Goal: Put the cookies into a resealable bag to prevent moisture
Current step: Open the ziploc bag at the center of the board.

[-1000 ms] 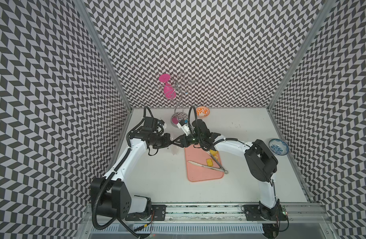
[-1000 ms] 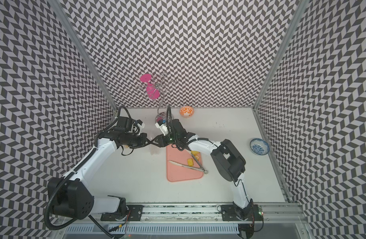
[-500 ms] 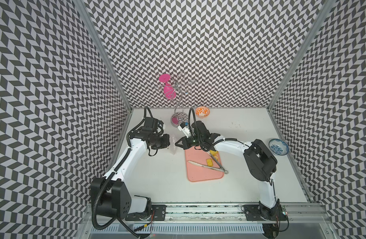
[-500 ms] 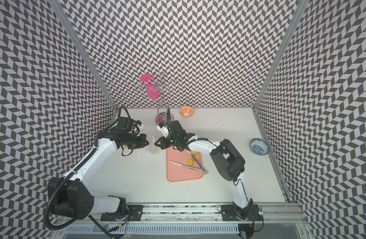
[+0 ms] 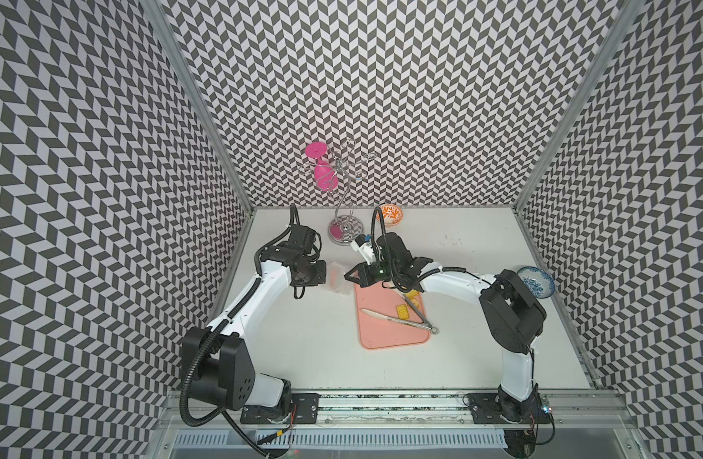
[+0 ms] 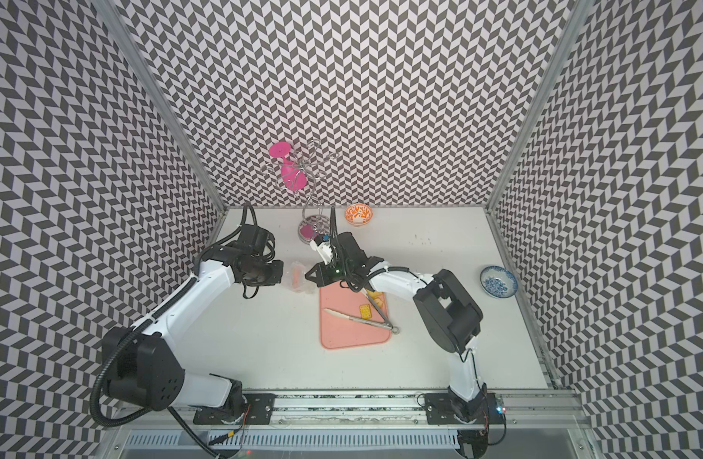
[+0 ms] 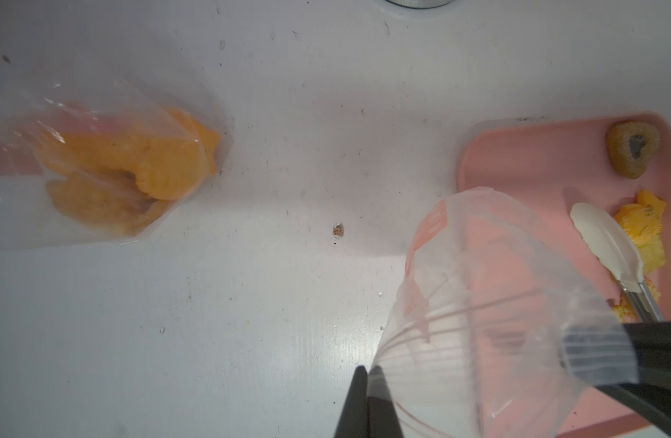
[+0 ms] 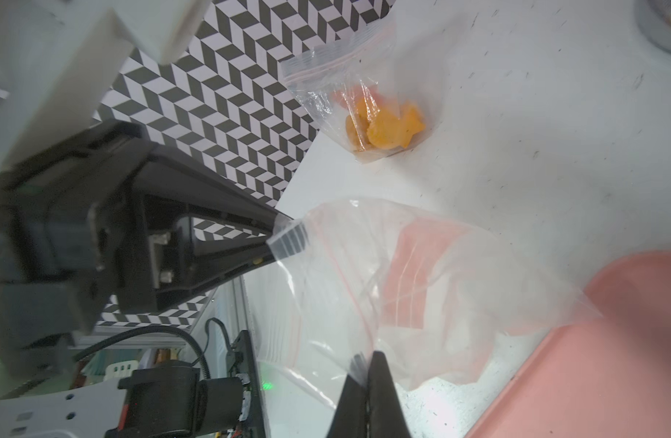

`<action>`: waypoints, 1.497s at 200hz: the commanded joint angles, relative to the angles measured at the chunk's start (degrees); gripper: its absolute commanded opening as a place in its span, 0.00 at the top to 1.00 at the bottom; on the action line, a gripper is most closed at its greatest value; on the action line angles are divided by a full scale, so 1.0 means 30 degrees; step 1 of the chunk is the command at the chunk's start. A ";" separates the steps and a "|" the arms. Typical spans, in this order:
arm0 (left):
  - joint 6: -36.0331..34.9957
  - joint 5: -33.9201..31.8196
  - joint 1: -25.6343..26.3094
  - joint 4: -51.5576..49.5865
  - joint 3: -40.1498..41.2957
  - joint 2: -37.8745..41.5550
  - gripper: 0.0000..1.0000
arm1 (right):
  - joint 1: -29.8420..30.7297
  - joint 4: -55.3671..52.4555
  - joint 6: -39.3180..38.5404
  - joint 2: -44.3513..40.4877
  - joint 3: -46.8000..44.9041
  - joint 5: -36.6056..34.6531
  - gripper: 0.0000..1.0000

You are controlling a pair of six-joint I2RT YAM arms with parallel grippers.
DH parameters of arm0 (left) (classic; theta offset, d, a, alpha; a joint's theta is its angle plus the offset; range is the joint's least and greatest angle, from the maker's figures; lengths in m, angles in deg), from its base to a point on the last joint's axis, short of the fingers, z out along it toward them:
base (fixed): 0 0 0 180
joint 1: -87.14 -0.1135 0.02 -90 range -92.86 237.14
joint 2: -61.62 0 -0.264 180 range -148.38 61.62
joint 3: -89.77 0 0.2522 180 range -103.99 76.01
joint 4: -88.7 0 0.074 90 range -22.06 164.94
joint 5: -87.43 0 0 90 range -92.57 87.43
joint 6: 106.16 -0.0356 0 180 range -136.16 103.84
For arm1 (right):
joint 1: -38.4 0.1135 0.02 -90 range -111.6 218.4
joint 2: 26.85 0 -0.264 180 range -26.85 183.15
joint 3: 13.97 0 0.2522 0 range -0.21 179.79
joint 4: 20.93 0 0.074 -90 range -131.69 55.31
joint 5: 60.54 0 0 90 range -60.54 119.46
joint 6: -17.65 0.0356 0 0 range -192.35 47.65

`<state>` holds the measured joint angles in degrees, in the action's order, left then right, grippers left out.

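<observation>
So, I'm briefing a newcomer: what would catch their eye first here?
Probably the clear bag held between the left pincer and right pincer, both shut on its edge by the pink tray. Next, the orange fish cookies in a second bag lying on the table, and the tongs across the tray.

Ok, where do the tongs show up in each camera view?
Top view: tongs lie on the pink tray, mid-table.
Top view: same place, tongs on the tray.
Left wrist: tongs' white tip on the tray, beside a cookie.
Right wrist: tongs not in view; tray edge shows.
Shared landmark: the pink tray.
</observation>
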<state>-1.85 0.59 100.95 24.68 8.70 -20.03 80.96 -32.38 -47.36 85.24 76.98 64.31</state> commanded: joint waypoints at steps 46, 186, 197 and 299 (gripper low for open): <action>0.1531 0.3522 0.0013 0.3334 0.0591 0.0397 0.77 | -0.0229 0.4231 0.2609 -0.0860 -0.1322 0.2117 1.00; 0.1214 0.6504 -0.0265 0.4414 0.1790 -0.0163 0.78 | -0.1027 0.6742 0.4570 -0.1399 -0.2665 0.2850 1.00; 0.1419 0.7050 -0.0366 0.4957 0.2054 -0.0064 0.78 | -0.1063 0.7204 0.4980 -0.1412 -0.2802 0.2954 1.00; 0.3142 1.0156 -0.0642 0.8372 0.3337 -0.0102 0.80 | -0.1179 0.8481 0.6026 -0.1263 -0.3414 0.3298 1.00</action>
<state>6.28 28.56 99.48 46.34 17.64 -20.42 77.95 -11.25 -30.26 83.30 67.58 73.47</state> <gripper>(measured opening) 0.218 0.048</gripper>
